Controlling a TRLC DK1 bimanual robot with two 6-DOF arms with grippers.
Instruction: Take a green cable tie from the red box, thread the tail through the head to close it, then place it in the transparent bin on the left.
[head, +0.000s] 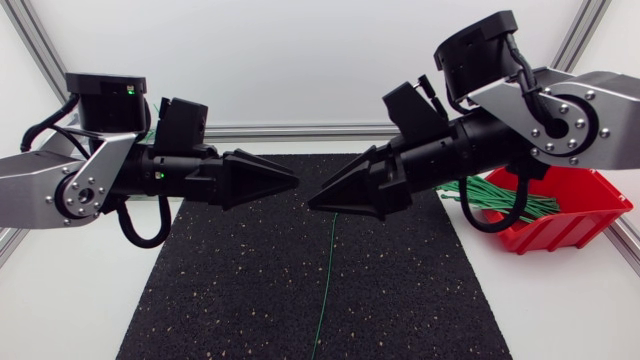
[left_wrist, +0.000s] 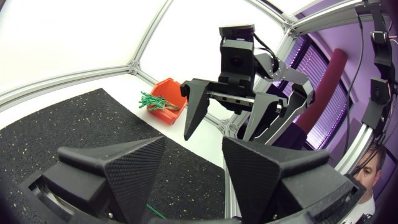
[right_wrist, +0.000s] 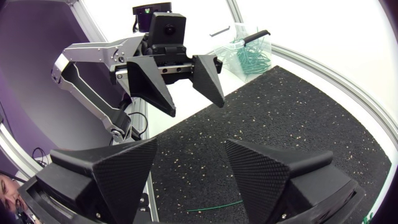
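Left tool (head: 280, 180) and right tool (head: 330, 198) hang tip to tip at mid-frame, both spread wide and empty. A green cable tie (head: 330, 270) lies straight and unthreaded on the black mat (head: 230, 290), running to the lower edge. The pickup looks next: a low pinch, with open mat on both sides. The red box (head: 580, 225) sits at right, and the transparent bin (right_wrist: 245, 50) beyond the left tool.

mat (head: 250, 290) black with pale speckles; tabletop (head: 60, 300) white. box (head: 575, 228) red, cable ties (head: 495, 192) inside green, loose tie (head: 330, 270) on mat green. left gripper (head: 296, 181), right gripper (head: 311, 206) matte black. clear bin (right_wrist: 224, 50) contents look greenish.
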